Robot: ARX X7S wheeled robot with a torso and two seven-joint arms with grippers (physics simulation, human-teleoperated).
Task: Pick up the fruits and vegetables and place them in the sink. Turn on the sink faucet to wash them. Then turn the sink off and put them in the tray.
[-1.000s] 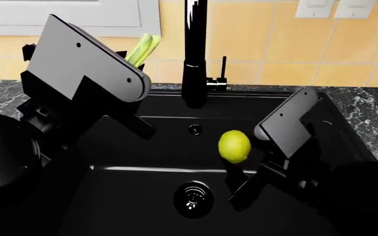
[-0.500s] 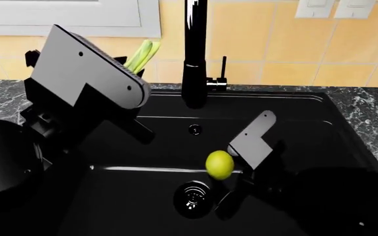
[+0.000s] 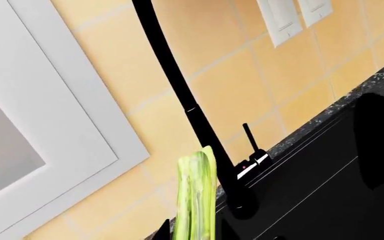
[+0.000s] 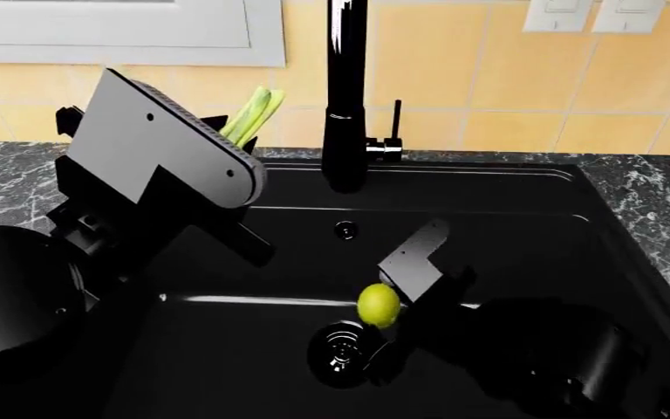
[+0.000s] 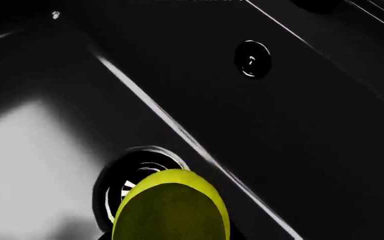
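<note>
My right gripper (image 4: pixel 393 303) is shut on the round yellow-green fruit (image 4: pixel 379 305) and holds it low inside the black sink (image 4: pixel 597 201), just above the round drain (image 4: pixel 341 353). In the right wrist view the fruit (image 5: pixel 170 207) fills the space between the jaws, with the drain (image 5: pixel 120 176) partly behind it. My left gripper (image 3: pixel 193 236) is shut on the bundle of light-green stalks (image 3: pixel 195 197), held upright at the sink's back left corner. The stalks (image 4: pixel 254 109) stick up behind my left arm's grey plate. The tall black faucet (image 4: pixel 345 96) with its side lever (image 4: pixel 397 116) stands behind the basin. The tray is out of view.
Dark marbled counter (image 4: pixel 661 188) borders the sink on both sides. A yellow tiled wall with white outlets (image 4: pixel 558 13) and a white window frame (image 4: pixel 137 39) rises behind. The overflow hole (image 4: pixel 345 230) sits in the sink's back wall.
My right gripper has carried the fruit down and to the left, deeper into the sink toward the drain. My left arm with the stalks has shifted only slightly.
</note>
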